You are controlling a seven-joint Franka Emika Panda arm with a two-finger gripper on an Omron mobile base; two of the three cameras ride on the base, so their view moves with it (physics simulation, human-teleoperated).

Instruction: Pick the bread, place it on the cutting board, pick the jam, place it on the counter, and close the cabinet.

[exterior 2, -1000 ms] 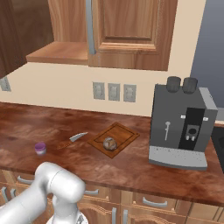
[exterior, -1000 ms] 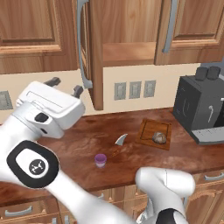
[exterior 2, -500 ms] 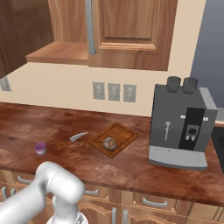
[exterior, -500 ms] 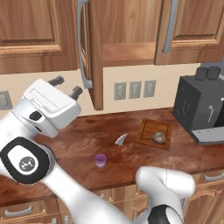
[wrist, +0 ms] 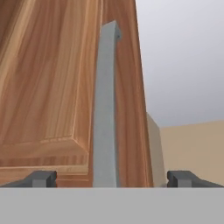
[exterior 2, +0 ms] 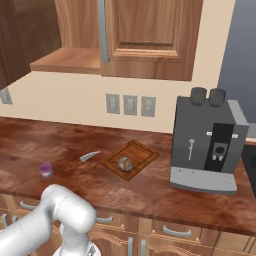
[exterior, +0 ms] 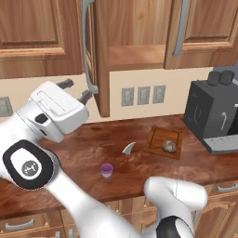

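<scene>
The bread point(exterior: 170, 146) point(exterior 2: 124, 163) lies on the cutting board point(exterior: 157, 138) point(exterior 2: 140, 152). Left of the board, the jam point(exterior: 107, 170) point(exterior 2: 46, 170) stands on the counter point(exterior: 83, 148) point(exterior 2: 150, 192). One cabinet door point(exterior: 101, 60) point(wrist: 52, 87) hangs open, edge-on in the left base view, with its grey bar handle point(exterior: 85, 42) point(wrist: 106, 109) facing my hand. My gripper point(exterior: 76, 90) point(wrist: 113, 179) is open just left of that door. In the hand view the handle stands between the two fingertips point(wrist: 41, 178), with a wide gap on each side.
A grey-bladed knife point(exterior: 128, 148) point(exterior 2: 86, 158) lies between jam and board. A dark coffee machine point(exterior: 214, 116) point(exterior 2: 207, 145) stands at the right. The open cabinet's shelf point(exterior: 137, 56) point(exterior 2: 70, 60) is bare. Wall sockets point(exterior: 143, 95) point(exterior 2: 129, 104) sit under the cabinets.
My hand has edged slightly right, closer to the open door's handle. Bread, jam and board have not moved.
</scene>
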